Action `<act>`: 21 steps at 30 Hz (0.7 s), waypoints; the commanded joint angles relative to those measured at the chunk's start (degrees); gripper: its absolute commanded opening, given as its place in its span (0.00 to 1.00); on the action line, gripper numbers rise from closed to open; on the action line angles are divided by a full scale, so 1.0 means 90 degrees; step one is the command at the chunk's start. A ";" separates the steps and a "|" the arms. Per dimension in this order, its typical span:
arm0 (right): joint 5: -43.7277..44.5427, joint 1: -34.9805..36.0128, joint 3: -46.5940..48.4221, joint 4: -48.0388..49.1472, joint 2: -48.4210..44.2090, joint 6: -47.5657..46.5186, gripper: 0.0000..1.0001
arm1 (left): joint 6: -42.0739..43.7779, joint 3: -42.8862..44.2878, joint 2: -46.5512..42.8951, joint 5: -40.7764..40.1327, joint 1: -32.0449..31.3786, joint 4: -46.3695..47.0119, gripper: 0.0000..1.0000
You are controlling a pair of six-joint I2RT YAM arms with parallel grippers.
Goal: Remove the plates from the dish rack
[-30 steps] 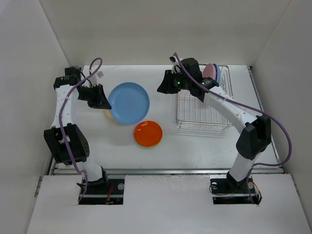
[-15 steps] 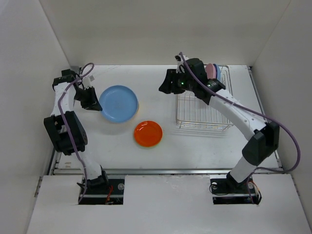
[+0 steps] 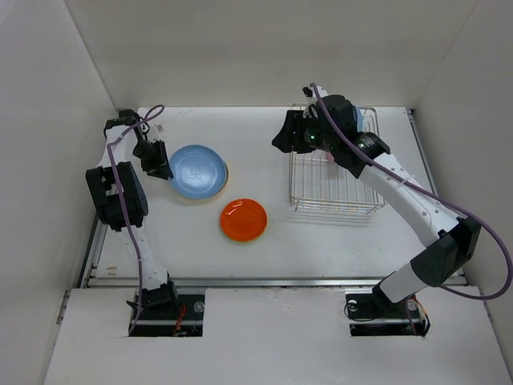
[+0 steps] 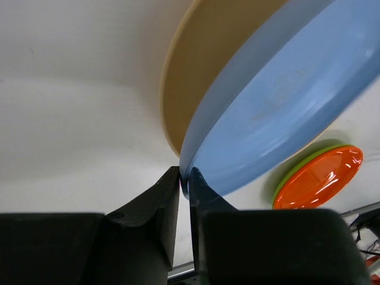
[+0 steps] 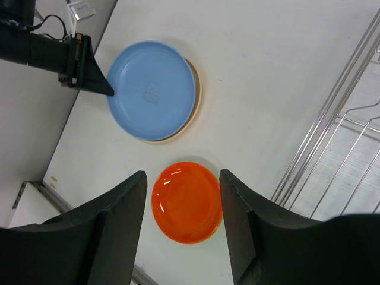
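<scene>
Matte white tabletop [image 3: 264, 152], boxed in by plain white walls [image 3: 264, 48] on three sides.

My left gripper [image 4: 184, 178] is pinched on the rim of the round light blue plate [image 4: 285, 101]. That plate sits over the round pale yellow plate [image 4: 202, 65], directly ahead of the fingers. Past them, a glossy orange plate [image 4: 320, 178] lies on a green plate [image 4: 297, 168].

My right gripper [image 5: 181, 173] hangs with fingers spread and holds nothing. The silver wire dish rack [image 3: 333, 188] is just to its right.
</scene>
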 commanded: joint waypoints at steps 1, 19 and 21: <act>0.0073 -0.0013 -0.0023 -0.0018 -0.0035 -0.0097 0.58 | 0.0038 0.0455 0.0228 -0.0152 -0.0057 -0.0454 0.24; 0.3556 -0.0950 0.1753 -0.1989 0.0667 0.0021 0.59 | 0.0468 0.0593 -0.0365 -0.0535 -0.0243 -0.0651 0.58; 0.3977 -0.1290 0.1968 -0.2068 0.0853 -0.0096 0.59 | 0.0468 0.0466 -0.0783 -0.0534 -0.0243 -0.0554 0.62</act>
